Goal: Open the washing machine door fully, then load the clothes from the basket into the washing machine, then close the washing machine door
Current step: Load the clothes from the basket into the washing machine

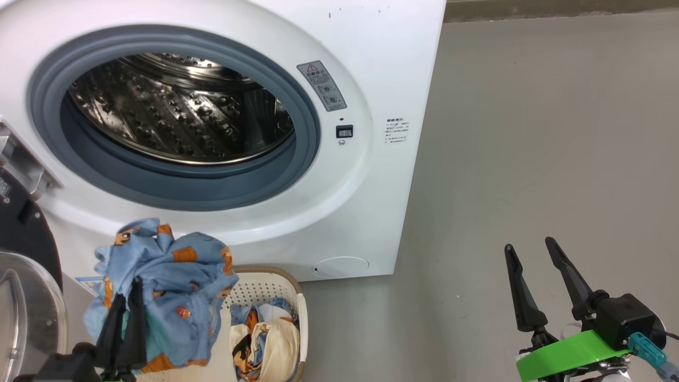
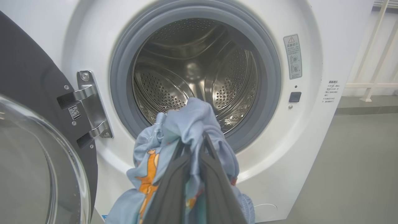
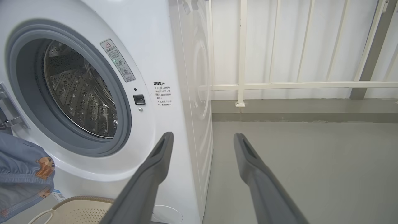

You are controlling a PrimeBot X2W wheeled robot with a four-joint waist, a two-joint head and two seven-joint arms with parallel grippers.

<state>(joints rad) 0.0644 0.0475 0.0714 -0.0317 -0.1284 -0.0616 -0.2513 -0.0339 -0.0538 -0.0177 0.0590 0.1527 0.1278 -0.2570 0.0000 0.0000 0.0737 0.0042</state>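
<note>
The white washing machine [image 1: 371, 63] stands with its steel drum [image 1: 180, 106] showing; its black glass-windowed door [image 1: 21, 297] is swung out to the left. My left gripper [image 1: 130, 289] is shut on a light blue garment with orange prints [image 1: 175, 286], held in a bunch above the basket [image 1: 260, 289] and below the drum mouth. In the left wrist view the garment [image 2: 186, 124] hangs over my fingers [image 2: 174, 174] in front of the drum [image 2: 192, 71]. More clothes, blue and cream [image 1: 268, 334], lie in the basket. My right gripper [image 1: 530, 252] is open over the floor at the right.
Grey floor [image 1: 530, 132] stretches to the right of the machine. A white railing [image 3: 295, 84] and a low kerb stand behind it. The door hinge [image 2: 90, 105] sits left of the gasket [image 2: 121, 93].
</note>
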